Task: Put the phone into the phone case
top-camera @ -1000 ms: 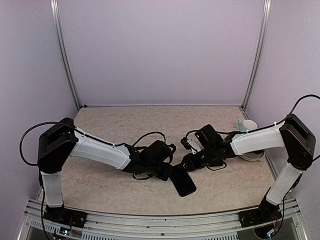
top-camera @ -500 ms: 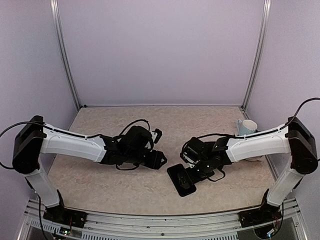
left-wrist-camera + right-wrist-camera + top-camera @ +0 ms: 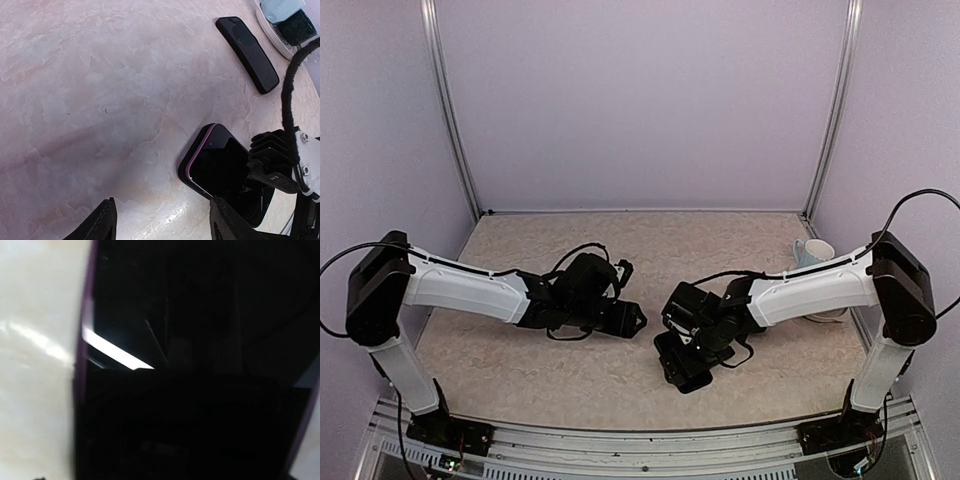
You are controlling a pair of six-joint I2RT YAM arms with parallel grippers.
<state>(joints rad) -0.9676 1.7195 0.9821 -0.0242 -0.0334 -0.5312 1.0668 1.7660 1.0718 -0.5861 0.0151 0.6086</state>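
The phone (image 3: 220, 162), dark-screened with a purple edge, lies flat on the table inside the black rim of the phone case (image 3: 186, 165). In the top view it shows at the front centre (image 3: 684, 377). My right gripper (image 3: 688, 345) points down right over the phone, and its open fingers straddle it. Its wrist view is filled by the dark screen (image 3: 190, 390), with its own fingers hidden. My left gripper (image 3: 167, 225) is open over bare table to the phone's left, also seen from above (image 3: 634, 320).
A second flat black slab (image 3: 247, 52) lies farther off on the table. A pale blue cup (image 3: 812, 252) and a white dish (image 3: 827, 313) stand at the right, behind the right arm. The table's front rail (image 3: 640, 440) runs close below the phone.
My left gripper has opened and drawn back to the left, away from the phone. The right arm has swung down and toward the front over the phone, which now lies flat.
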